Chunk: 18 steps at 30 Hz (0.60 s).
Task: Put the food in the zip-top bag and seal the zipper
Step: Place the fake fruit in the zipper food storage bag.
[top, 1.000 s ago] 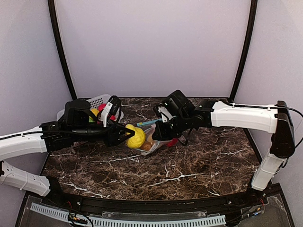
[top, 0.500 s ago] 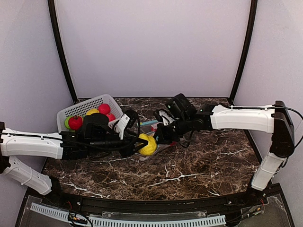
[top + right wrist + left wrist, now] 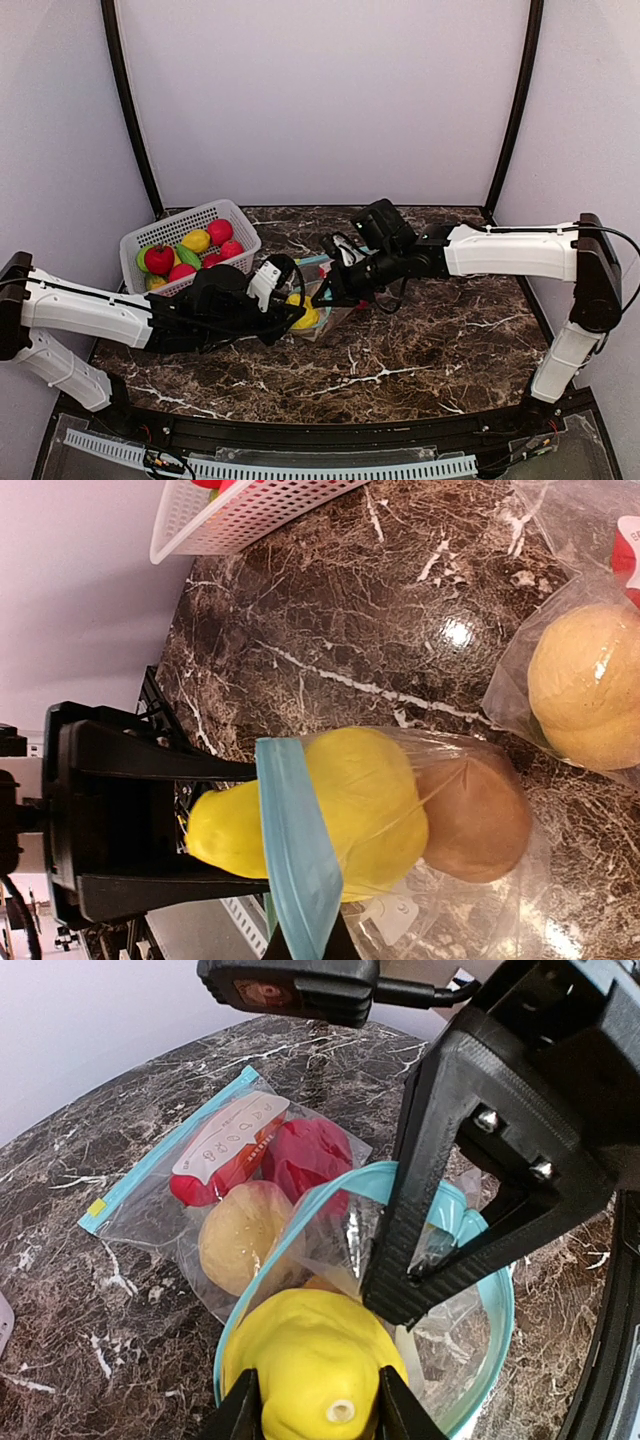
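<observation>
Marble table (image 3: 420,350) bears all items; both arms reach in low from the left and right sides toward its centre. Left gripper (image 3: 318,1415) is clamped on a yellow fruit (image 3: 310,1350), one finger on each side of it. The fruit sits partly inside the mouth of the bag (image 3: 140,1210); in the right wrist view its rounded end is past the teal zipper rim (image 3: 490,1330) and its pointed end remains outside, between the fingers. Right gripper (image 3: 405,1282) is closed, its tips pinching the bag's upper lip just beside the fruit and holding the mouth lifted open. Zipper is unsealed. Inside the bag, a brown fruit (image 3: 475,815) lies directly behind the yellow one, touching it. In a second bag beside this one lies a pale orange fruit (image 3: 585,695), with red pieces (image 3: 305,1155) next to it; that second bag lies flat on the table. White basket (image 3: 235,225) stands at the far left, well apart from the bag, and holds remaining food: red fruit (image 3: 158,259), yellow pieces (image 3: 196,240) and green pieces (image 3: 186,256). The exact count in the basket cannot be determined.
</observation>
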Available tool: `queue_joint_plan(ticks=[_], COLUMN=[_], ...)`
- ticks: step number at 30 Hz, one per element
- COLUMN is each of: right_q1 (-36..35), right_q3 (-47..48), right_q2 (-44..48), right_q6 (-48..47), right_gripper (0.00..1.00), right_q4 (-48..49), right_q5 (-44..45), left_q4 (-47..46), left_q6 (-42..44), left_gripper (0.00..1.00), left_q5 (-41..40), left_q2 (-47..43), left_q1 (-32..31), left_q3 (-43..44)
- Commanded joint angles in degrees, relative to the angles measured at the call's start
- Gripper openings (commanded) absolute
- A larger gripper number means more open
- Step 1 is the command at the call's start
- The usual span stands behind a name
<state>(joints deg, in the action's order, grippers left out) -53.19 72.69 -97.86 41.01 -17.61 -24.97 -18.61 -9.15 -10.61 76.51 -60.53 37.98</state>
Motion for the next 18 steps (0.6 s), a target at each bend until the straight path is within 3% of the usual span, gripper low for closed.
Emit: queue_joint_plan(ticks=[1, 8, 13, 18], right_q1=[-0.2, 0.3, 0.8, 1.1], right_q3=[-0.5, -2.8, -4.1, -4.9], right_q2=[-0.1, 0.0, 0.6, 0.7], right_q6=[0.9, 2.6, 3.0, 3.3], right_gripper=[0.00, 0.00, 0.00, 0.00], right_q4=[3.8, 5.4, 5.5, 5.5], right_q5=[-2.8, -1.6, -0.3, 0.2], left_q4=[-4.7, -11.6, -6.6, -2.4], left_q6=[-0.3, -4.1, -6.5, -8.6], left_gripper=[0.28, 0.32, 0.43, 0.64], left_q5=[-2.0, -1.6, -2.6, -0.9], left_q2=[2.5, 4.2, 3.6, 1.9], left_q1=[-0.6, -0.7, -0.7, -0.8], left_q3=[-1.1, -0.9, -1.0, -2.1])
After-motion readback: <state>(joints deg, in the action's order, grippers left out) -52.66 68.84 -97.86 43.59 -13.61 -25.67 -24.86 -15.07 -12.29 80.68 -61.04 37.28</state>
